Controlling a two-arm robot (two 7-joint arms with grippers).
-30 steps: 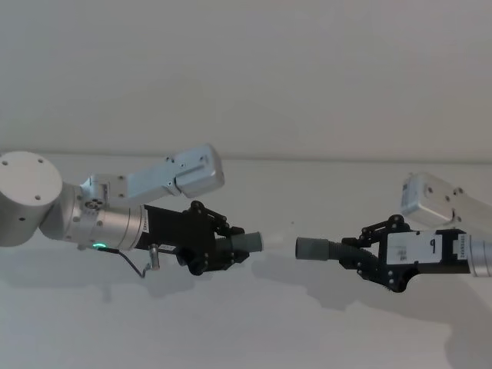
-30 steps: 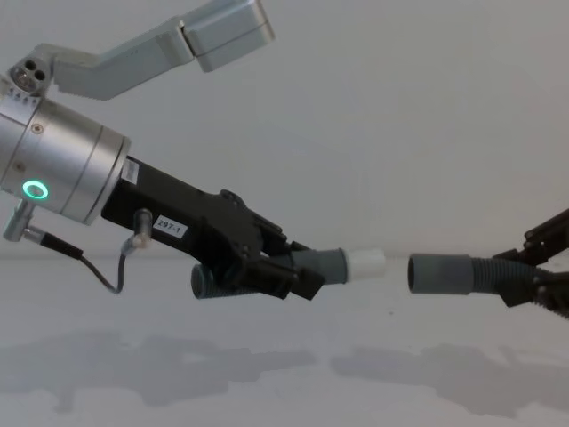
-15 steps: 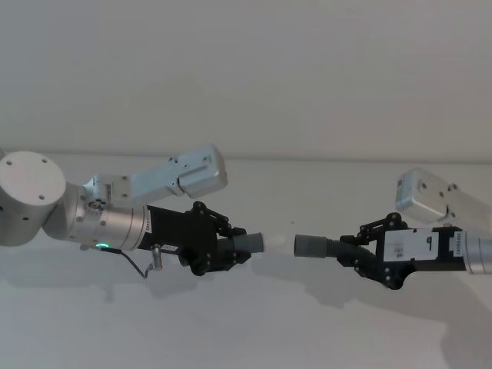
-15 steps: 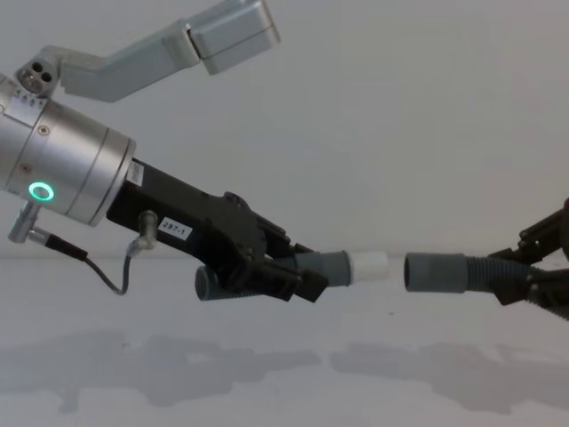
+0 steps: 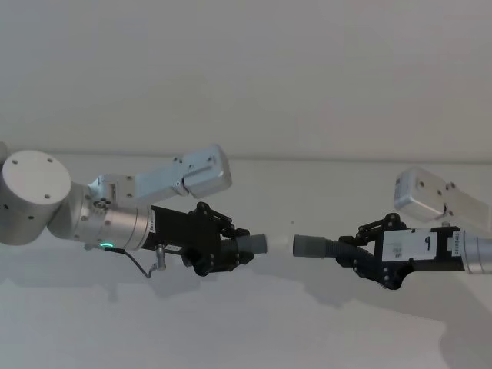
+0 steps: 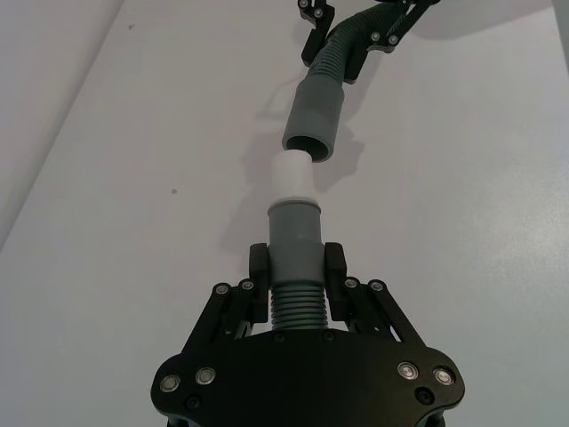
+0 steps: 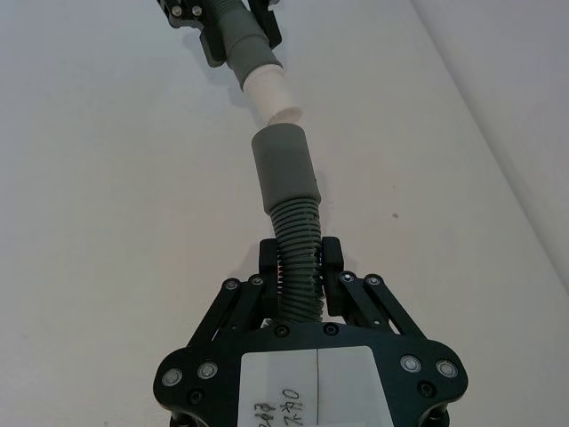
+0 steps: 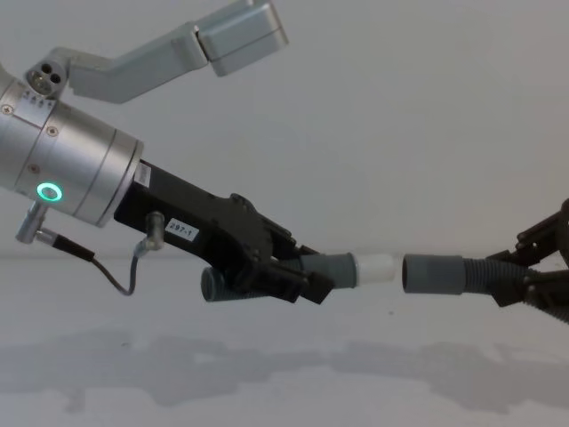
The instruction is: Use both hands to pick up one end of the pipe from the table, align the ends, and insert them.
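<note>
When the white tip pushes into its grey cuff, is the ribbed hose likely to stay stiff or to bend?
The ribbed hose will probably flex: its wall is corrugated behind the smooth cuff. The right gripper clamps it on the ribs, some way back from the cuff, so the free end may deflect sideways under push. It looks thin-walled plastic, likely light. The white tip faces it, not yet inside.

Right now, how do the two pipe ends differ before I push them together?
The short tube's end, held by the left gripper, is a narrow white tip stepping out of a grey collar. The hose's cuff, held by the right gripper, is wider, all grey and open-mouthed, backed by ribs. Both are held off the table, facing each other with a small gap.
</note>
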